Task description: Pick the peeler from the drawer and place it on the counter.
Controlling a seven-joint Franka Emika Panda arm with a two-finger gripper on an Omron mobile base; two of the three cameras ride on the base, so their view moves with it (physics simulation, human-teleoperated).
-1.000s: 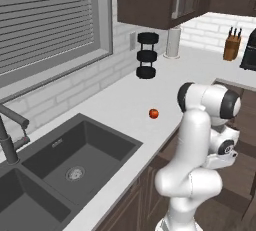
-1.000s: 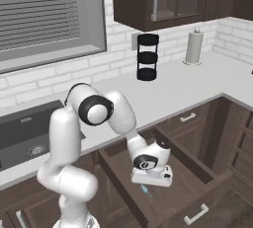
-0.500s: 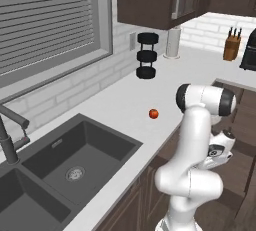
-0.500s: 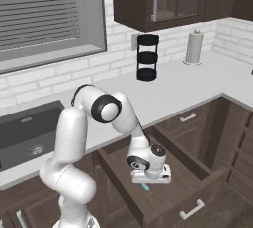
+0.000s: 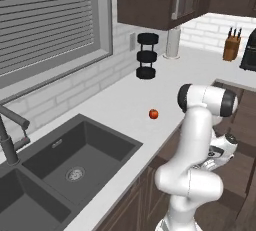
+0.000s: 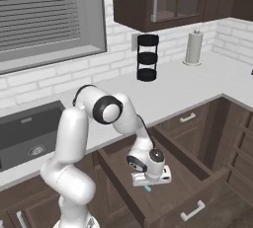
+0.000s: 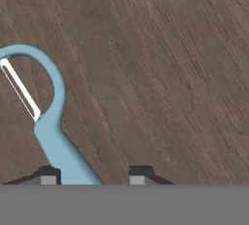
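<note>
The peeler (image 7: 52,139), pale blue with a white blade in its loop, lies flat on the dark wood floor of the open drawer (image 6: 193,186). My gripper (image 7: 92,175) reaches straight down over it, low inside the drawer (image 7: 170,73). The handle runs between the two fingertips. It touches the left fingertip (image 7: 47,175), while a strip of wood shows between it and the right one. In the right base view the gripper (image 6: 148,183) hangs just over the peeler's blue end (image 6: 147,189). The off-white counter (image 6: 188,81) lies behind the drawer.
A small red fruit (image 5: 153,114) sits on the counter (image 5: 120,100) near its front edge. A black tiered stand (image 6: 147,57) and a paper towel roll (image 6: 193,47) stand by the wall. The dark sink (image 5: 75,160) is to the left. The drawer's front panel (image 6: 197,209) juts into the room.
The hand has sunk a little deeper into the drawer. The fingers have drawn in from wide apart to either side of the peeler's handle.
</note>
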